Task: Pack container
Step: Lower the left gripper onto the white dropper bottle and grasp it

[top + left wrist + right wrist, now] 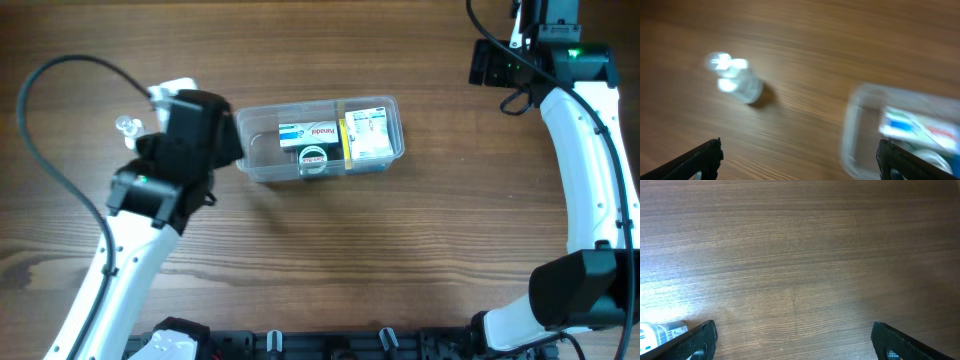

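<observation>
Container partly packed, both tools spread

The container [262, 150] sits on the surface [400, 250] midway between the left and right edges, nearer the far edge. It holds a blue-white box [308, 131], a yellow box [367, 133] and a small round item [314, 160]. The left tool [800, 161] hangs spread wide, pinching nothing, just beside its left end. A clear bottle [127, 127] lies nearer the left edge. The right tool [792, 340], equally spread and empty, is over the far right corner.

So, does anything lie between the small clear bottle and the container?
Nothing visible does. In the left wrist view, though blurred, only bare wooden table separates the small clear bottle from the container. The left gripper, open, hangs over that stretch.
</observation>
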You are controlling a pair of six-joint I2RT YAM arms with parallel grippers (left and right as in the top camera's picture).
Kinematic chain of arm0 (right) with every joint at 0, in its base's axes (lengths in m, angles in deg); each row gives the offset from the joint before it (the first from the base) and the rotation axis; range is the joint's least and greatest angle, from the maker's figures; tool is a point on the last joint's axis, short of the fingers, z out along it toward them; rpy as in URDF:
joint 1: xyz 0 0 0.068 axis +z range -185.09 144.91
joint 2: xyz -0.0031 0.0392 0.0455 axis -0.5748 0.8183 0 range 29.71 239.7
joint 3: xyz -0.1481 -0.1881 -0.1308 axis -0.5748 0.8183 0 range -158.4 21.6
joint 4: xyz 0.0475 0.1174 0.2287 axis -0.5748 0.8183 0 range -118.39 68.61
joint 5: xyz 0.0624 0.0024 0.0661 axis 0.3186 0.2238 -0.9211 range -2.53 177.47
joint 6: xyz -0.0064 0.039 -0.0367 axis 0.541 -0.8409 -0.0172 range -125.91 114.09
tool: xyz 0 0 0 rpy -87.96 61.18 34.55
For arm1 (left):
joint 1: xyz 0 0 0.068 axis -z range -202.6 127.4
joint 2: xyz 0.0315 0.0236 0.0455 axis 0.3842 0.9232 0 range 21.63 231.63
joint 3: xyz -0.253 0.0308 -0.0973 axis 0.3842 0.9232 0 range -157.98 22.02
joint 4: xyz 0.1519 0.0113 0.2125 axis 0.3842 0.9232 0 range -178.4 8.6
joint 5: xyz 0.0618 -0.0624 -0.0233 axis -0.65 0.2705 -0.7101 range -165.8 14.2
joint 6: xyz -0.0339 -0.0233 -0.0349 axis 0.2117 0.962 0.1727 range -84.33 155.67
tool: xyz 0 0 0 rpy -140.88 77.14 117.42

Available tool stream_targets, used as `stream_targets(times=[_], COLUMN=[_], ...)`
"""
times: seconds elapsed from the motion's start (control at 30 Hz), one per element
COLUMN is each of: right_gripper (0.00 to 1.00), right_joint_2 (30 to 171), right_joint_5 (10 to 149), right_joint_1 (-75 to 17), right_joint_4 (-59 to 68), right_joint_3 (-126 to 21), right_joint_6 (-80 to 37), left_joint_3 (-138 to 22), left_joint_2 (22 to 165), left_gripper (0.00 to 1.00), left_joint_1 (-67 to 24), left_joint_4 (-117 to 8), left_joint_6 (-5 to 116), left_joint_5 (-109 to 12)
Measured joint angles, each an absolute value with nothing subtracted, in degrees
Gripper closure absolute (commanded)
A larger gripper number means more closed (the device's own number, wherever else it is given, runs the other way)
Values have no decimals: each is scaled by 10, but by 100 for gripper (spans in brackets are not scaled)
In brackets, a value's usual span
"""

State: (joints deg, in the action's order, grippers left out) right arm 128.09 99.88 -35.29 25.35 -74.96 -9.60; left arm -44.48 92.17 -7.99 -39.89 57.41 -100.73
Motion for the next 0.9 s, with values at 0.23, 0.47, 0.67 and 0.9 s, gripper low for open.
stream_targets(times=[0.23, 0.47, 0.67, 0.9], right_gripper=[0, 0, 0, 0], right_joint_2=[1281, 1281, 1281, 1281], right_joint_5=[999, 999, 999, 999], right_joint_1=[-353, -353, -353, -353], right_joint_4=[254, 253, 254, 254], right_joint_3=[-750, -750, -750, -750], right_joint_6=[-96, -96, -96, -96], left_joint_3=[-445, -445, -445, -445], left_joint_2=[949, 1013, 1093, 1161], left_gripper=[11, 10, 8, 10], left_joint_1=[-240, -327, -357, -366], left_joint_4=[-433, -504, -565, -606], left_joint_6=[566, 521, 477, 462], left_joint_5=[-1008, -938, -900, -881])
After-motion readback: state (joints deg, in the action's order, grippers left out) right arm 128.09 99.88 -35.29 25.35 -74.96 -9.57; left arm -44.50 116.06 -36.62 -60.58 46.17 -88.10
